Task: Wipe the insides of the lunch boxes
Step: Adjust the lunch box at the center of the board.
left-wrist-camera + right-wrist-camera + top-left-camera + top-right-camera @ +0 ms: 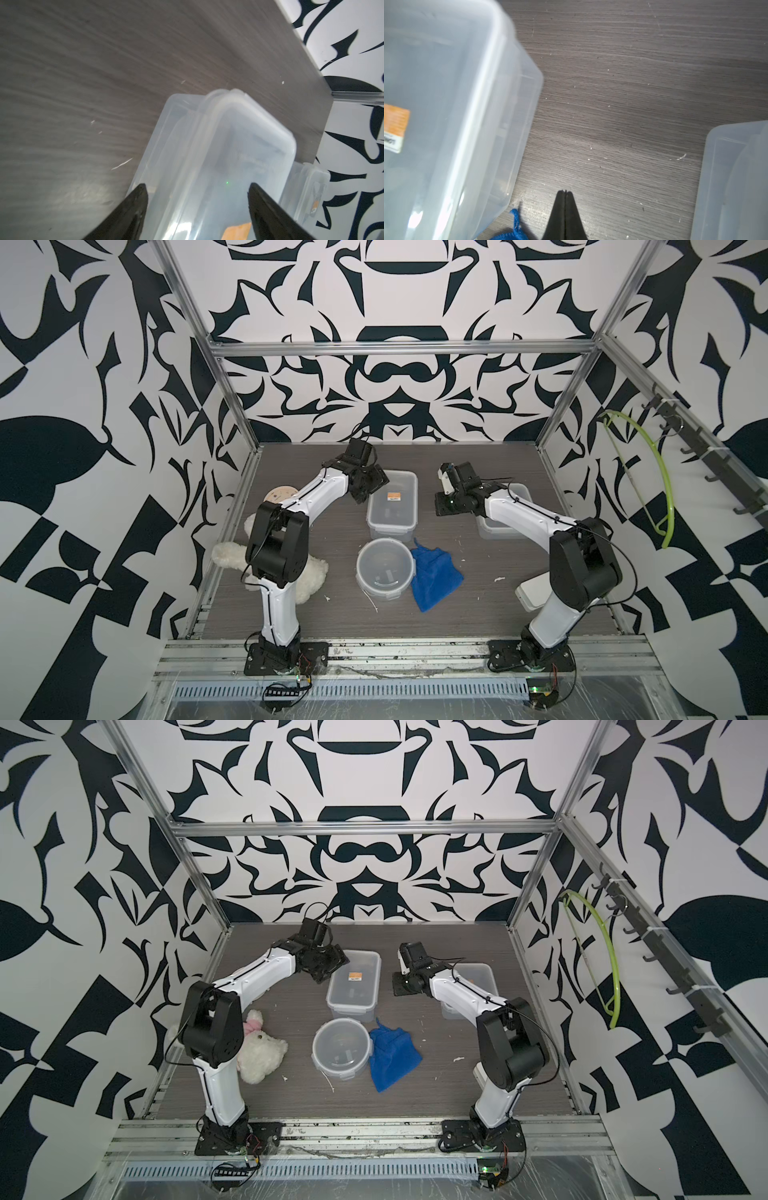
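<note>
Three translucent lunch boxes stand on the grey table in both top views. The rectangular lunch box [392, 506] [355, 990] carries an orange sticker. In front of it is the round lunch box [385, 568] [340, 1048]. The square lunch box [500, 526] [473, 975] is partly hidden under my right arm. A blue cloth [436, 574] [512, 233] lies crumpled beside the round one. My left gripper [368, 485] [197, 188] hangs open over the rectangular lunch box [228, 145], holding nothing. My right gripper [441, 506] [565, 191] is shut and empty above bare table, between the rectangular [446, 104] and square [737, 176] boxes.
A white plush toy [309, 576] and a round beige clock [280, 493] lie by my left arm. A flat white device [528, 593] sits under my right arm. A green hanger [660, 489] hangs on the right wall rail. Metal frame posts border the table.
</note>
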{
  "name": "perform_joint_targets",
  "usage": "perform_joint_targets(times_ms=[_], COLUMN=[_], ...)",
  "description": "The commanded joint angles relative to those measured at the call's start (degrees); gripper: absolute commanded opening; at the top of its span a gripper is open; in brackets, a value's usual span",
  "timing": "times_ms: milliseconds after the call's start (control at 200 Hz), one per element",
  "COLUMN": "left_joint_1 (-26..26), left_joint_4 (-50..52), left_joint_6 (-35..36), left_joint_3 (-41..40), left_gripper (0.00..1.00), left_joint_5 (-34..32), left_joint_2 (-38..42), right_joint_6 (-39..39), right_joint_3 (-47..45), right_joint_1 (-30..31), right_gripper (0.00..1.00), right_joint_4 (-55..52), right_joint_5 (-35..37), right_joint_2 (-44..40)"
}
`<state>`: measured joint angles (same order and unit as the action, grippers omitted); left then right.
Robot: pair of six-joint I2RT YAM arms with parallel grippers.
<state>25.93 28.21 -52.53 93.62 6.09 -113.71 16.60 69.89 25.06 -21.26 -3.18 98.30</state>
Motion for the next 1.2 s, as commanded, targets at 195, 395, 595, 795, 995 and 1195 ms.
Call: perform_joint_targets(times_ms=[195, 395, 595, 795, 995, 1195], left_joint_1=[3.73, 1.29, -5.7, -11.58, -14.14, -14.24], left_joint_4=[0.21, 5.63, 4.36, 4.31, 6.31, 7.99], left_joint_6=[1.55, 6.68, 7.18, 8.26, 9.94, 11.49], left_joint_3=[22.32, 28.42, 17.01, 7.27, 3.77, 2.84], left_gripper=[0.8, 0.8, 0.8, 0.8, 0.81, 0.81], left_joint_5=[6.92, 6.11, 4.78, 1.65, -1.45, -2.01], left_joint_2=[-12.34, -12.28, -2.6, 6.44, 11.81, 12.35], right_joint_6=[0.54, 0.68, -1.22, -1.81, -6.73, -10.13], right_joint_3=[1.54, -1.14, -3.26, 8.57, 29.01, 32.27], right_joint_1=[-0.11, 4.01, 12.24, 16.45, 15.93, 14.43], right_gripper=[0.0, 0.0, 0.0, 0.0, 0.0, 0.0], right_joint_4=[-1.92, -1.0, 2.08, 3.04, -0.14, -2.45], right_joint_5=[0.92, -1.5, -3.79, -5.9, -3.06, -6.88], right_joint_2=[-3.38, -4.96, -1.91, 9.24, 22.98, 22.29])
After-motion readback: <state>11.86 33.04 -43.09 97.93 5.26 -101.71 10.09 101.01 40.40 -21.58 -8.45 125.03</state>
